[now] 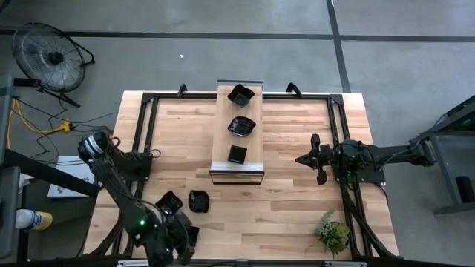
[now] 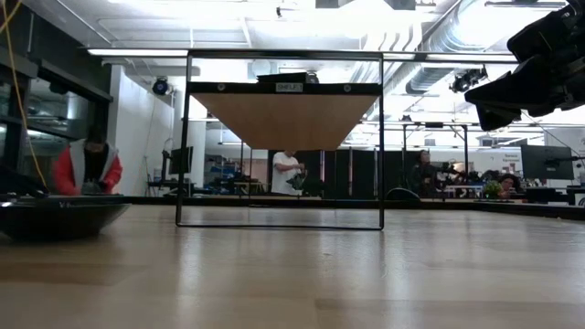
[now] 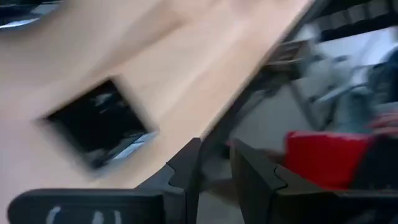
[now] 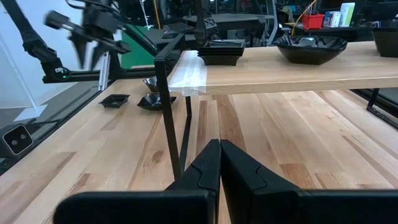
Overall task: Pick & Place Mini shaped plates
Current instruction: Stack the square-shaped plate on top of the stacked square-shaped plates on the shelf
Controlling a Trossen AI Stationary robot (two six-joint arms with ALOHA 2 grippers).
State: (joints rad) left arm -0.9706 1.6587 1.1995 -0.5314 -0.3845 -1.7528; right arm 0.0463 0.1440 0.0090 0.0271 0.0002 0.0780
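Small glossy black dishes sit in a row on the raised wooden shelf (image 1: 239, 126) with its black wire frame: a scalloped dish (image 1: 241, 94) at the far end, a rounded bowl-like dish (image 1: 241, 126) in the middle, a stack of small square dishes (image 1: 237, 154) at the near end. The stack and the other dishes are not touching one another.

Your left gripper (image 3: 214, 163) hangs above the near left corner of the wooden table (image 1: 297, 208), the arm bent sharply back on itself. Its fingers (image 3: 186, 165) stand a narrow gap apart with nothing between them. Just beside it on the table lie three loose plates: a round-cornered black dish (image 1: 198, 200) farthest toward the shelf, a black dish (image 1: 169, 202) next to it, and a black square plate (image 3: 99, 124), flat and turned diagonal to the table edge, close under the fingers.

Your right gripper (image 4: 219, 162) waits well off to the shelf's right, arm stretched level, pointing at the shelf, fingers pressed together and empty.

A small green plant (image 1: 332, 232) sits near the right arm's near corner.
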